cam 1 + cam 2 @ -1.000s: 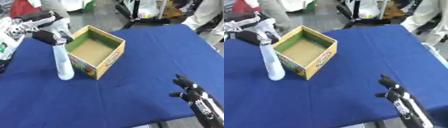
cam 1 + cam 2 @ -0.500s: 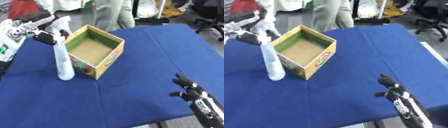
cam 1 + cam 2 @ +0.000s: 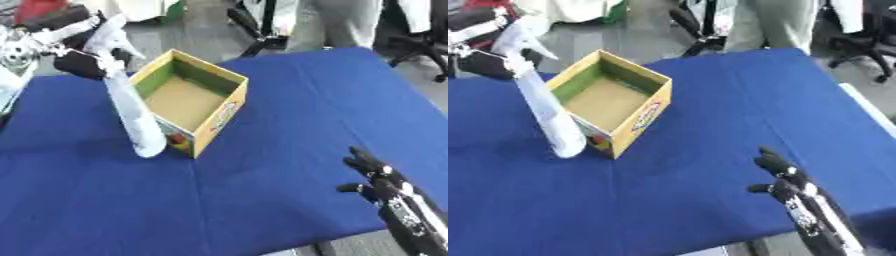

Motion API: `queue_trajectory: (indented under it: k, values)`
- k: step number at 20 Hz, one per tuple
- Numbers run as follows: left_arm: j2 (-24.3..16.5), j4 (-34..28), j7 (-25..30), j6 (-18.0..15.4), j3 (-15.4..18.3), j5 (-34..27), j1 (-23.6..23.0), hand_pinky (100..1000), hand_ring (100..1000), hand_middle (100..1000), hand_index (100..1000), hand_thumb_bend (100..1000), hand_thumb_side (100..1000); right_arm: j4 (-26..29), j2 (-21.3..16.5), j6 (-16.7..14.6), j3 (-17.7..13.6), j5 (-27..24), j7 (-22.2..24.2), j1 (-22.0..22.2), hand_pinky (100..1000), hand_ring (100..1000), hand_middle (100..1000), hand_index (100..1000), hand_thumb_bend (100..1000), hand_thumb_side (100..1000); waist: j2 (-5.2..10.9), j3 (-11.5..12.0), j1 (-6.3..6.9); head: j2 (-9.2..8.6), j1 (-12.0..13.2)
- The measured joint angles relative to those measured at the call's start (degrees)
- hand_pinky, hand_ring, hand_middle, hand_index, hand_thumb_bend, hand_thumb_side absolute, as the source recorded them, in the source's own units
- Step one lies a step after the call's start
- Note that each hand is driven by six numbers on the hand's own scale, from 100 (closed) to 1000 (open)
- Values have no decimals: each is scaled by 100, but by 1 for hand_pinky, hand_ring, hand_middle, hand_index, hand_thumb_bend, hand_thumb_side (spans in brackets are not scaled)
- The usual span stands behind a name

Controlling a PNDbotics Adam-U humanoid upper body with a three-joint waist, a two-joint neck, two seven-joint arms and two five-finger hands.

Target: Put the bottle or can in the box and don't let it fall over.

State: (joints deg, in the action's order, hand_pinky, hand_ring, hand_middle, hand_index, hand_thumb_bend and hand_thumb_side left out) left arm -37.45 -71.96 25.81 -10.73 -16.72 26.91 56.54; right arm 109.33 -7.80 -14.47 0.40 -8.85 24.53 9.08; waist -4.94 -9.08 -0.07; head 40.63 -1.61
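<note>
Though label unreadable, box (image 3: 194, 102) beside bottle (image 3: 136, 116)

Left hand (image 3: 83, 62): arm cut off at the left edge.
Bottle (image 3: 131, 107): blurred; foot hides box (image 3: 197, 97) corner.
Right hand (image 3: 381, 180): forearm leaves the bottom edge.

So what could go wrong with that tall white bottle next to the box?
The white bottle leans, held only near its top by the left hand, so its bottom might swing or slip. It stands outside the box, right against the wall, so it could bump the rim when lifted. The right hand rests open far away, too far to catch it.
</note>
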Motion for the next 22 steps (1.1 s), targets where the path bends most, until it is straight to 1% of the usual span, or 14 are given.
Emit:
queue_trajectory:
  k: [4,9,11,13,16,18,19,20,21,22]
  values:
    - [-144,-192,-222,70,193,156,166,100,100,100,322,100,385,-1,0,1,-1,0,-1,-2,731,1000,1000,919,100,691,4,-20,7,-3,-8]
    - [-137,-101,-651,167,365,460,319,100,100,100,325,100,398,-4,0,6,11,-12,4,-61,732,1000,1000,919,100,684,25,-147,16,-43,6]
    - [-63,64,-868,190,409,607,355,100,100,100,328,100,401,-6,0,16,39,-45,18,-112,732,1000,1000,920,100,683,25,-234,4,-53,35]
    - [70,251,-1146,188,426,747,356,100,100,100,333,100,403,-8,0,25,60,-77,36,-164,732,1000,1000,920,100,684,11,-317,-3,-99,57]
    - [295,537,-1609,116,419,1005,355,100,100,100,355,100,404,-9,0,33,102,-120,79,-247,732,1000,1000,920,100,684,-69,-458,-7,-159,106]
    - [467,747,-1956,56,405,1218,334,100,100,100,365,100,402,-9,1,38,117,-152,109,-287,732,1000,1000,920,100,684,-95,-512,-24,-198,133]
    - [558,870,-2170,26,388,1324,302,100,164,100,458,100,290,-9,2,41,132,-161,119,-312,732,1000,1000,920,100,684,-108,-541,-36,-211,148]
    - [632,977,-2332,-1,368,1420,255,158,206,127,492,100,253,-9,5,46,142,-175,127,-324,732,1000,1000,920,100,683,-126,-561,-40,-231,154]
    - [694,1081,-2466,-37,330,1525,200,480,432,351,669,100,385,-9,6,53,142,-189,136,-341,732,1000,1000,920,100,685,-145,-575,-41,-250,155]
    - [735,1162,-2519,-74,283,1626,164,572,488,418,715,100,453,-9,7,60,142,-199,143,-354,733,1000,1000,920,100,685,-150,-576,-37,-251,156]
